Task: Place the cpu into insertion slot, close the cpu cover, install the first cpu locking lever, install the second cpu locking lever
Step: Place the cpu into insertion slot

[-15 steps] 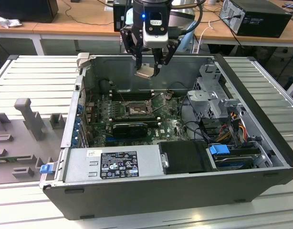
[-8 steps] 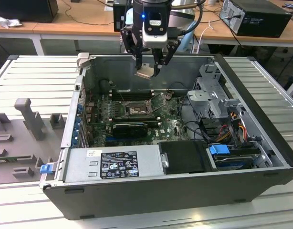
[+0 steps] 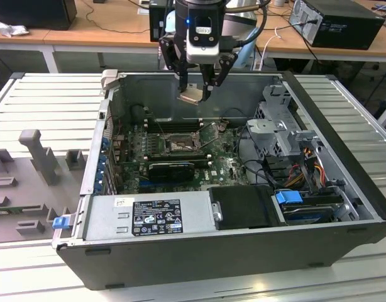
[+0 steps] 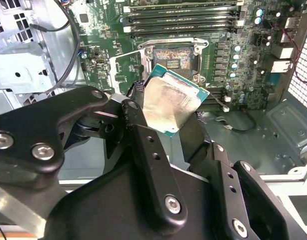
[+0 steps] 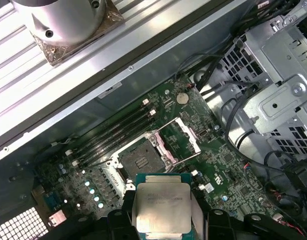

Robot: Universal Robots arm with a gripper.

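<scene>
The end effector point(image 3: 195, 92) is clamped on the cpu point(image 4: 171, 105), high above the open insertion slot point(image 5: 142, 161).

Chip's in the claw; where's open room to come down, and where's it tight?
Open: the square insertion slot, pin field bare, thin metal cpu cover swung up. Crowded: long black memory slots one side, long black card the other; cables and grey drive cage toward the exterior view's right.

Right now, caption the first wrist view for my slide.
Gripper holding the cpu, insertion slot empty below, cpu cover open.
</scene>
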